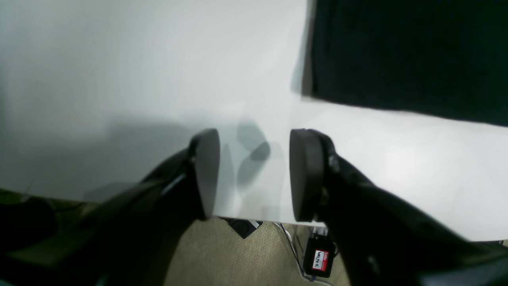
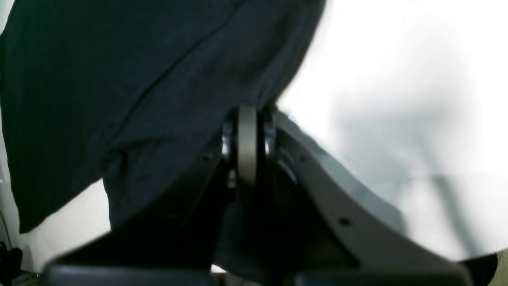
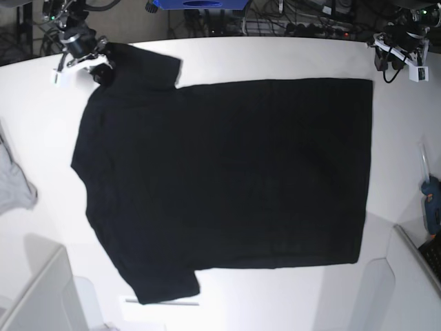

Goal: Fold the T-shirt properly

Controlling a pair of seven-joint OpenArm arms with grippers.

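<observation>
The T-shirt [image 3: 227, 186] is spread flat on the table [image 3: 275, 58]; a sleeve is clamped by the right gripper [image 2: 247, 119], while the left gripper [image 1: 254, 174] is held apart, empty.

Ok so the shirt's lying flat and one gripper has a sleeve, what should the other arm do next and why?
Probably bring the left gripper over to the T-shirt hem corner nearest it and close there. It is open over bare white table, with the black cloth edge just beside it, while the right gripper is already shut on the sleeve. Both far corners likely need holding before folding.
</observation>
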